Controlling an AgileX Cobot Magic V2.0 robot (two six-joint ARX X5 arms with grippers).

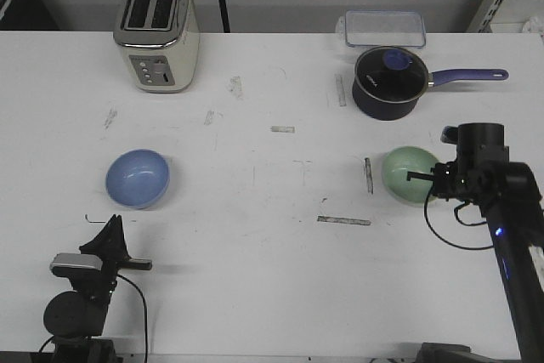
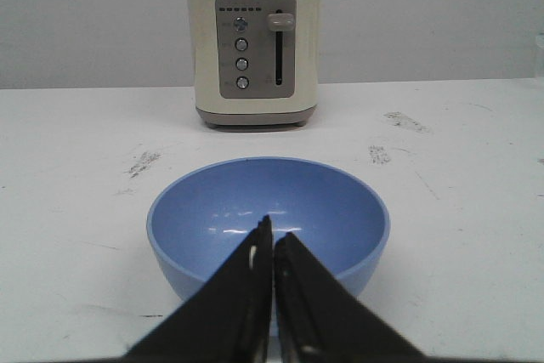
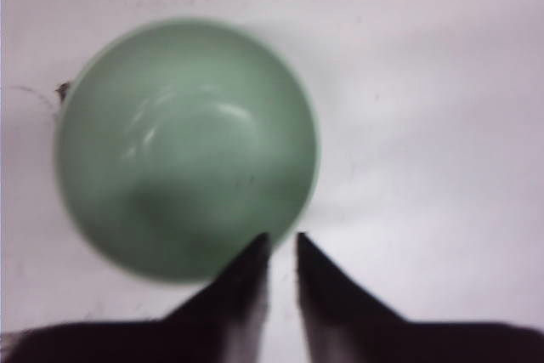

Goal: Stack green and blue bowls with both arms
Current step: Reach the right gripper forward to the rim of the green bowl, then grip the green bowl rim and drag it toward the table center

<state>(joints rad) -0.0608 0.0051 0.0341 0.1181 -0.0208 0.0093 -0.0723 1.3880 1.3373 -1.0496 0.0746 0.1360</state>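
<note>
The periwinkle blue bowl sits upright on the white table at the left. It fills the lower middle of the left wrist view. My left gripper is low by the table's front edge, just short of that bowl. Its jaws are pressed together and empty. The mint green bowl sits upright at the right. My right gripper hovers over its right side. In the right wrist view the gripper is slightly open. One finger is over the green bowl, the other just outside its rim. It holds nothing.
A cream toaster stands at the back left, straight behind the blue bowl. A dark navy saucepan with a purple handle stands behind the green bowl. A clear lidded container is behind it. Tape strips mark the table's middle.
</note>
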